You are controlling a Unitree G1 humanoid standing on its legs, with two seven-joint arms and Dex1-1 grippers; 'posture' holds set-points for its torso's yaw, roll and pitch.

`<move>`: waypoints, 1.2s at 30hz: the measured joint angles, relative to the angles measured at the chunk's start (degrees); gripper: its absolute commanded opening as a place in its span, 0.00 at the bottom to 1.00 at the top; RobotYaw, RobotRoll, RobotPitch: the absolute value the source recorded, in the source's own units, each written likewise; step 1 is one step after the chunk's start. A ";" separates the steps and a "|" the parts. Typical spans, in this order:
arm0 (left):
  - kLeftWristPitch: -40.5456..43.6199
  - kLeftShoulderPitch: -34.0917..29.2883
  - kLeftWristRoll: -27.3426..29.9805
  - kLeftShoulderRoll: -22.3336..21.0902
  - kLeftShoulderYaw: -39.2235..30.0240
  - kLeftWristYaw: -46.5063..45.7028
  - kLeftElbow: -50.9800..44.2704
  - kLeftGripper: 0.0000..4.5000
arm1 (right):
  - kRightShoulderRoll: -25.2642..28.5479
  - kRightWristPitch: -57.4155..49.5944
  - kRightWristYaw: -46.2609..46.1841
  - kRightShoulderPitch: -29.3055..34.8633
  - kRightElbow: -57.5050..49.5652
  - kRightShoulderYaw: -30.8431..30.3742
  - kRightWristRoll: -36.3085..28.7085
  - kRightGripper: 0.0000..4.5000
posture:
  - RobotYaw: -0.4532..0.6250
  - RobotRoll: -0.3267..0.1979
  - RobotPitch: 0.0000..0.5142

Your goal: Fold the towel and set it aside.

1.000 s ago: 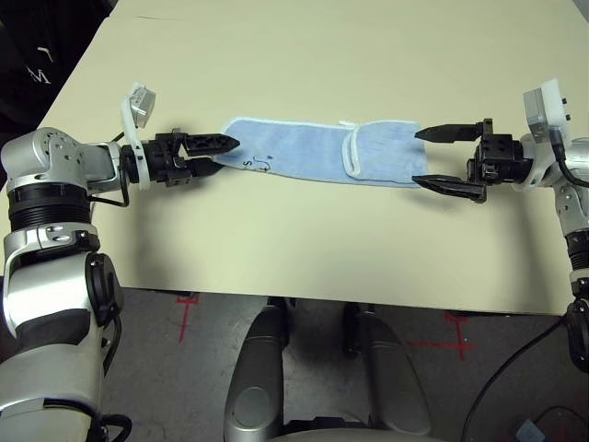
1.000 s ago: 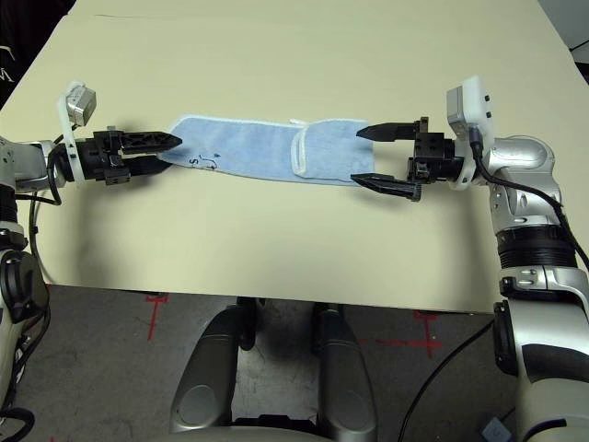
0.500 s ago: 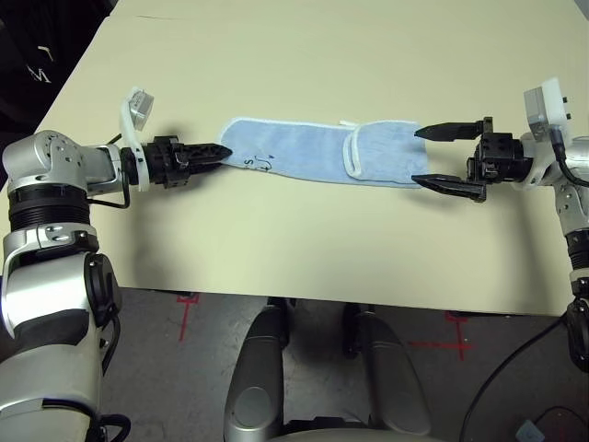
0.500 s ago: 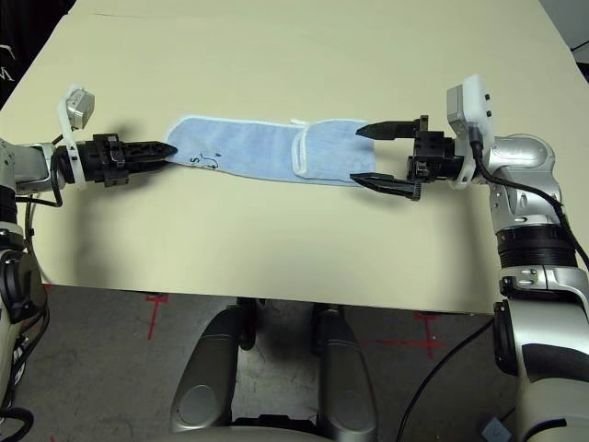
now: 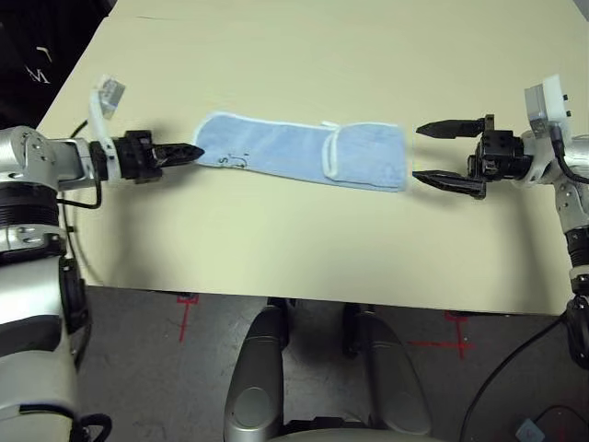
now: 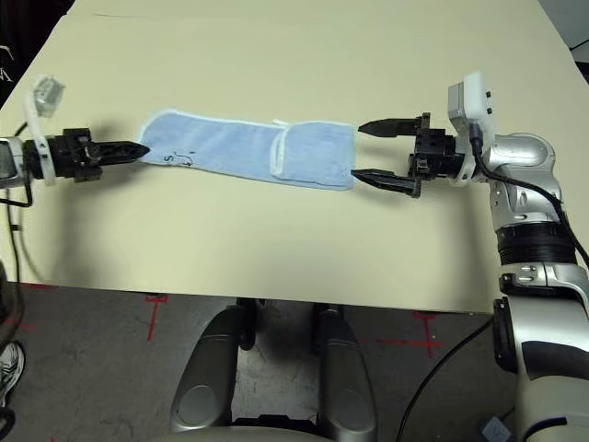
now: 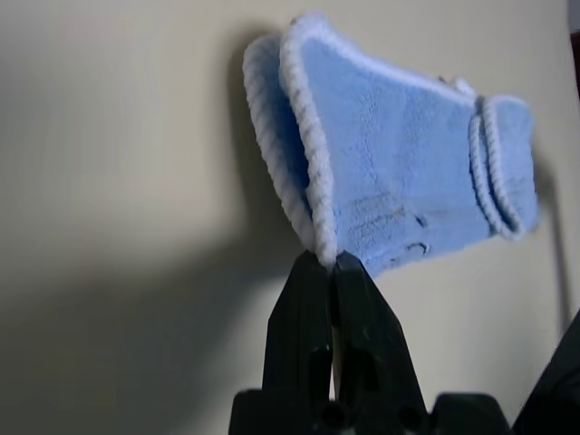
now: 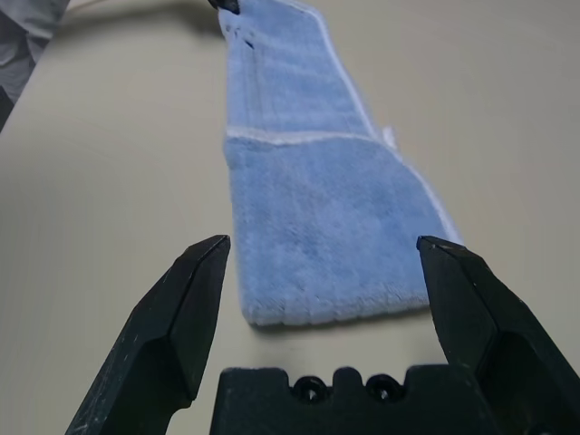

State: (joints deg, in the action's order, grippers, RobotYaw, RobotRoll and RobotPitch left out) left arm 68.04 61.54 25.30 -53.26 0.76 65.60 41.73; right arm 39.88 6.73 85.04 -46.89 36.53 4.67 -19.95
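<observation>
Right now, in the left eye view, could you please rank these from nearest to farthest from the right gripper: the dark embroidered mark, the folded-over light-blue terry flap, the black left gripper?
1. Folded-over light-blue terry flap: towel's right end.
2. Dark embroidered mark: towel's left part.
3. Black left gripper: at the towel's left end.

left jaws [image 5: 198, 154] gone from open to closed on end of light-blue towel [image 5: 294, 152], drawn outward to robot's left, towel dragged along that way, folded end now clear of right jaws [image 5: 416, 153]
</observation>
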 measured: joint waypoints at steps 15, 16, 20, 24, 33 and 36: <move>-4.17 1.22 -1.79 -3.15 2.37 6.69 -1.70 0.01 | 0.01 3.53 1.86 -1.98 6.41 -0.11 1.96 1.00 | 0.52 0.62 0.61; -4.06 2.19 -1.75 -2.80 2.58 7.36 -2.60 0.01 | 0.08 3.57 2.19 -1.89 6.50 -0.10 2.00 1.00 | 0.52 0.62 0.61; -3.11 6.91 -0.51 1.13 2.58 8.55 -5.69 0.01 | 0.33 3.56 3.29 -1.39 6.54 -0.06 2.12 1.00 | 0.52 0.62 0.60; -2.18 11.37 0.73 5.26 2.60 9.07 -8.49 0.01 | 0.39 1.90 3.84 -0.54 6.48 0.59 1.48 1.00 | 0.51 0.62 0.60; -3.10 14.12 1.28 7.89 5.15 12.09 -9.55 0.01 | 2.31 -1.16 2.29 4.19 2.97 4.89 -1.98 1.00 | 0.49 0.62 0.62; -1.45 14.14 2.31 9.36 5.29 12.59 -11.74 0.01 | 2.37 -1.16 1.76 5.00 2.68 4.89 -1.79 1.00 | 0.49 0.62 0.62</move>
State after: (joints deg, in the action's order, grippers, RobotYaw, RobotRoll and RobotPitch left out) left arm 66.59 75.68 27.60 -43.90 6.05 78.19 29.99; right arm 42.25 5.57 86.79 -41.89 39.21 9.55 -21.74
